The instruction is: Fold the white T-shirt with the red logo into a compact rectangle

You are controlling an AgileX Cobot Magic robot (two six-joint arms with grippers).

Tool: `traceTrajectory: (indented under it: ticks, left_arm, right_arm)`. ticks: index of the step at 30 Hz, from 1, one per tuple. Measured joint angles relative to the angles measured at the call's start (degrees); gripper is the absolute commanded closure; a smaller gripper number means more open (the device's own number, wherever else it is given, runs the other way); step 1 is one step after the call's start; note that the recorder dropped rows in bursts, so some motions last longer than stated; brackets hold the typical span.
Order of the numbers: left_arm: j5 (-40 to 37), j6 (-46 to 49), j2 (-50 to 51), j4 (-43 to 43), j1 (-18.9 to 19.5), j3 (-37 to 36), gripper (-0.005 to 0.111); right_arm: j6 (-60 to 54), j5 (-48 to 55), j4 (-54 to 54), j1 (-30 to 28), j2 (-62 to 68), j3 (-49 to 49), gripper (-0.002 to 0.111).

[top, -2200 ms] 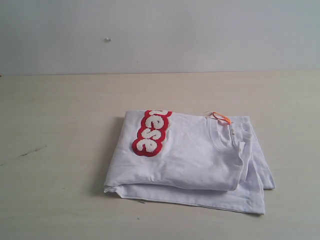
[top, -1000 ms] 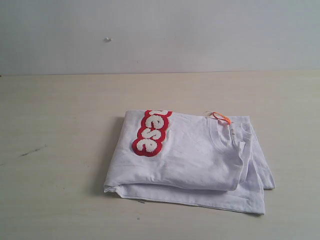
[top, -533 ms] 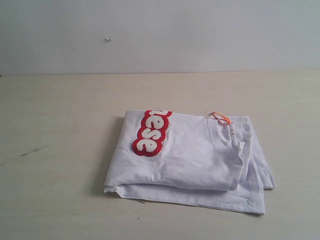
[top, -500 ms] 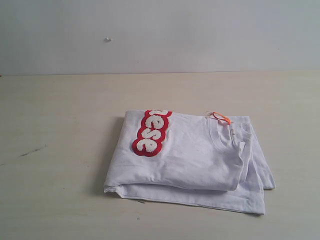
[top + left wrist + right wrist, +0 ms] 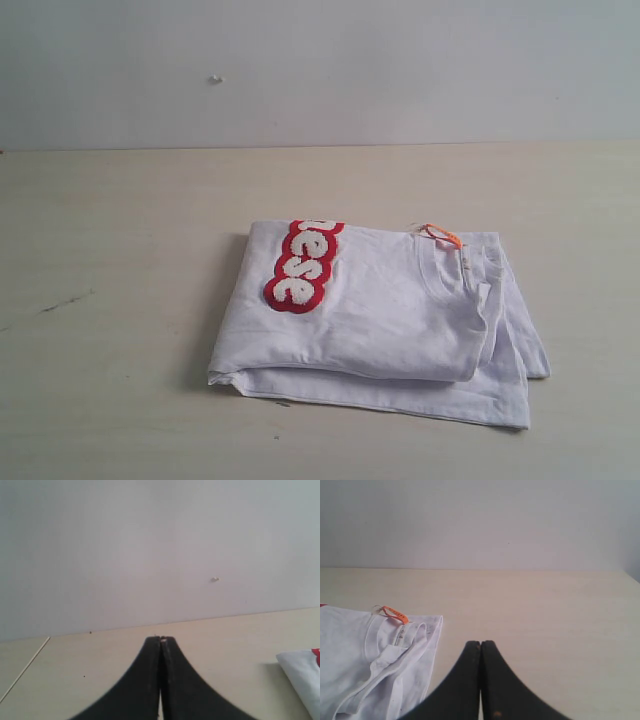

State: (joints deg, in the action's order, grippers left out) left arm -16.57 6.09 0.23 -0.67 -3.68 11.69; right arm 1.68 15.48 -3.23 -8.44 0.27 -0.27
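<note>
Both arms were out of the exterior view, so the jaws could only be read from the wrist views.

- Left gripper (image 5: 160, 640): jaws pressed together, nothing between them, over bare table (image 5: 120, 250). Only one corner of the T-shirt (image 5: 302, 677) showed at the frame edge, well apart from the tips.
- Right gripper (image 5: 480, 643): jaws likewise together and empty. The shirt's collar (image 5: 395, 635) and orange tag (image 5: 395, 613) lay just beside it, not touching.

Exterior view, front to back:

- The T-shirt (image 5: 380, 320) lay folded flat, just off the middle of the visible table toward 3 o'clock.
- The nearest edge was a lower layer poking out past the top fold, most at the 5 o'clock corner.
- The bundle's long axis ran roughly 9 to 3 o'clock, dipping slightly toward 4.
- The logo (image 5: 300, 265) lay at the bundle's 10 o'clock part. It ran about 1 to 7 o'clock, across the long axis, and only its last letters showed above the fold.
- The collar and tag sat at the 2 o'clock corner.
- Beyond that was bare table, then plain wall (image 5: 320, 70).

Judgement: the fold looked close to done, a compact rectangle with loose layers on the 3-to-5 o'clock side. Any tidying would fall to the right arm, which seemed nearer. The shirt lay to that gripper's inboard side, while the left arm would need a long reach.
</note>
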Motion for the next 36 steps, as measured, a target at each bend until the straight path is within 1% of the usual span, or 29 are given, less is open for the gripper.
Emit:
traceTrajectory:
  ticks: [12,20,26,30,36]
  left_arm:
    - [1.34,0.0,0.0,0.0,0.0,-5.84,0.107]
    - [1.17,-0.29,0.0,0.0,0.0,-11.24,0.107]
    - [-1.54,-0.52,0.0,0.0,0.0,-11.61,0.107]
    - [-3.23,-3.33,0.0,0.67,0.0,-11.61,0.107]
    - [-4.14,-4.22,0.0,0.67,0.0,-11.74,0.107]
  right_arm:
    - [0.0,0.0,0.0,0.0,0.0,0.0,0.108]
    - [0.0,0.0,0.0,0.0,0.0,0.0,0.108]
    - [0.0,0.0,0.0,0.0,0.0,0.0,0.108]
    - [0.0,0.0,0.0,0.0,0.0,0.0,0.108]
    - [0.0,0.0,0.0,0.0,0.0,0.0,0.108]
